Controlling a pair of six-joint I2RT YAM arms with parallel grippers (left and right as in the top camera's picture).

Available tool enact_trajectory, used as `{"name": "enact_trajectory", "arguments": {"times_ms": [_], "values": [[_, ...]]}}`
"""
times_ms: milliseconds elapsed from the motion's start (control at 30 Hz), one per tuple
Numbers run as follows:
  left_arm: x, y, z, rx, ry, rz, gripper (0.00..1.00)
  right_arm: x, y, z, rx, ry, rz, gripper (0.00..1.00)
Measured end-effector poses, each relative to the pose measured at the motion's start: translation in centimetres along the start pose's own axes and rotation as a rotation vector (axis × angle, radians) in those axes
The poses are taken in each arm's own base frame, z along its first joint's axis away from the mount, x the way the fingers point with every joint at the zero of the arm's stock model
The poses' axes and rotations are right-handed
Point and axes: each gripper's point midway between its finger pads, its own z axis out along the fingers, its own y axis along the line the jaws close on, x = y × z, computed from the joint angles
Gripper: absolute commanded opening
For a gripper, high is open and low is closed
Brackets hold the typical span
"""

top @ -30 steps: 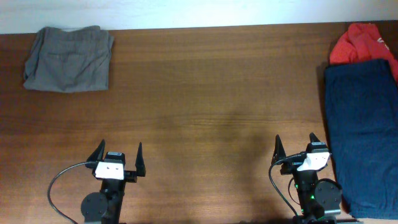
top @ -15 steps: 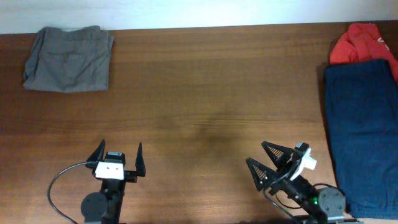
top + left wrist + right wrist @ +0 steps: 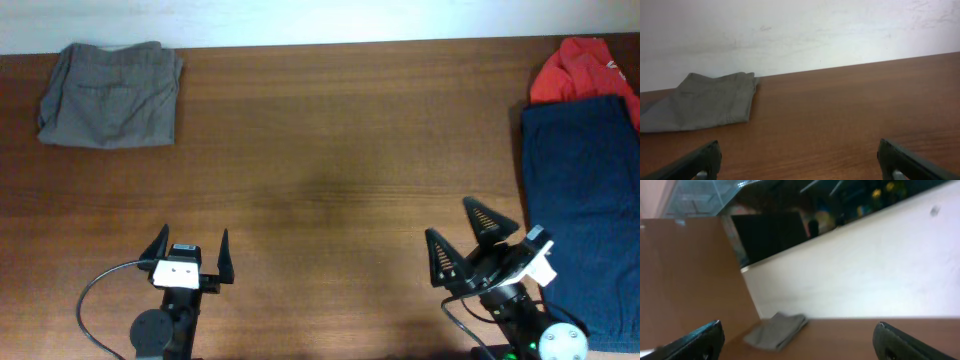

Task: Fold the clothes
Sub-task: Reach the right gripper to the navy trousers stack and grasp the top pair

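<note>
The right gripper [image 3: 447, 217], jaws spread and empty, hangs tilted just beside the navy trousers [image 3: 585, 200] on the surface [image 3: 330, 130], the left gripper [image 3: 195, 232] likewise spread well apart from them; a slanted pinch could bunch the cloth or, seemingly, drag the red top [image 3: 585, 70] touching their far edge.

Navy garment [image 3: 585, 230] cut off at right edge, red top [image 3: 580, 70] too, right wrist view blurred
</note>
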Motion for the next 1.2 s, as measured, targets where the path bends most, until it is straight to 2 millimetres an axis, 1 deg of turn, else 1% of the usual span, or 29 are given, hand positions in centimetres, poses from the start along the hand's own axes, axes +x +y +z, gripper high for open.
{"name": "enact_trajectory", "arguments": {"times_ms": [33,100,133,167,233,267,300,333,367,400,433,467,500,533,567,600,633,667,733,767,833,900,1033,1133,1200], "values": [[0.0,0.0,0.0,0.0,0.0,0.0,0.99,-0.7,-0.5,0.7,0.034,0.017,-0.025,0.98],[0.0,0.0,0.0,0.0,0.001,0.0,0.99,-2.1,-2.6,2.8,0.151,0.075,-0.077,0.98],[0.0,0.0,0.0,0.0,0.0,0.0,0.99,-2.3,-4.1,3.7,0.224,0.121,-0.096,0.98],[0.0,0.0,0.0,0.0,-0.001,0.0,0.99,-2.4,-5.1,4.2,0.274,0.156,-0.109,0.98],[-0.1,0.0,0.0,0.0,-0.003,0.002,0.99,-3.6,-8.4,6.4,0.426,0.262,-0.183,0.98],[0.0,0.0,0.0,0.0,0.0,0.002,0.99,-3.7,-10.1,7.0,0.504,0.336,-0.21,0.98],[0.0,0.0,0.0,0.0,-0.001,0.002,0.99,-4.4,-11.7,7.8,0.58,0.388,-0.252,0.98],[0.0,0.0,0.0,0.0,-0.001,0.002,0.99,-4.7,-13.3,8.3,0.648,0.439,-0.285,0.98],[0.0,0.0,0.0,0.0,0.0,0.002,0.99,-4.6,-14.6,8.5,0.702,0.497,-0.314,0.99],[0.0,0.0,0.0,0.0,0.0,0.002,0.99,-4.8,-16.5,9.0,0.765,0.557,-0.352,0.98],[0.0,0.0,0.0,0.0,0.0,0.002,0.99,-4.5,-17.8,9.2,0.804,0.61,-0.375,0.98],[0.0,0.0,0.0,0.0,0.0,0.002,0.99,-3.6,-20.1,9.2,0.864,0.716,-0.396,0.98],[0.0,0.0,0.0,0.0,0.0,0.002,0.99,-3.2,-21.3,9.2,0.891,0.757,-0.405,0.98],[0.0,0.0,0.0,0.0,0.001,0.002,0.99,-2.0,-22.8,8.8,0.923,0.839,-0.412,0.98],[0.0,0.0,0.0,0.0,0.0,0.002,0.99,-1.8,-23.5,8.7,0.94,0.857,-0.419,0.98],[0.0,0.0,0.0,0.0,0.0,0.002,0.99,-1.9,-24.4,9.3,0.961,0.85,-0.435,0.98],[0.0,0.0,0.0,0.0,0.0,0.002,0.99,-1.9,-25.6,9.8,0.992,0.841,-0.452,0.98],[0.0,0.0,0.0,0.0,0.0,0.002,0.99,-1.6,-26.8,9.9,1.023,0.845,-0.466,0.98],[0.0,0.0,0.0,0.0,0.0,0.002,0.99,-0.3,-30.1,9.0,1.094,0.894,-0.498,0.98],[0.0,0.0,0.0,0.0,0.0,0.002,0.99,0.6,-31.8,8.2,1.122,0.934,-0.509,0.98],[0.0,0.0,0.0,0.0,0.0,0.002,0.99,3.2,-35.2,6.3,1.168,1.032,-0.515,0.98],[0.0,0.0,0.0,0.0,0.0,0.002,0.99,5.8,-37.8,4.5,1.196,1.116,-0.504,0.98],[0.0,0.0,0.0,0.0,0.0,0.002,0.99,9.2,-41.4,2.3,1.243,1.184,-0.491,0.98],[0.0,0.0,0.0,0.0,0.0,0.002,0.99,10.9,-43.1,1.2,1.264,1.203,-0.479,1.0],[0.0,0.0,0.0,0.0,0.0,0.002,0.99,12.0,-43.9,0.3,1.274,1.228,-0.468,0.93]]}}
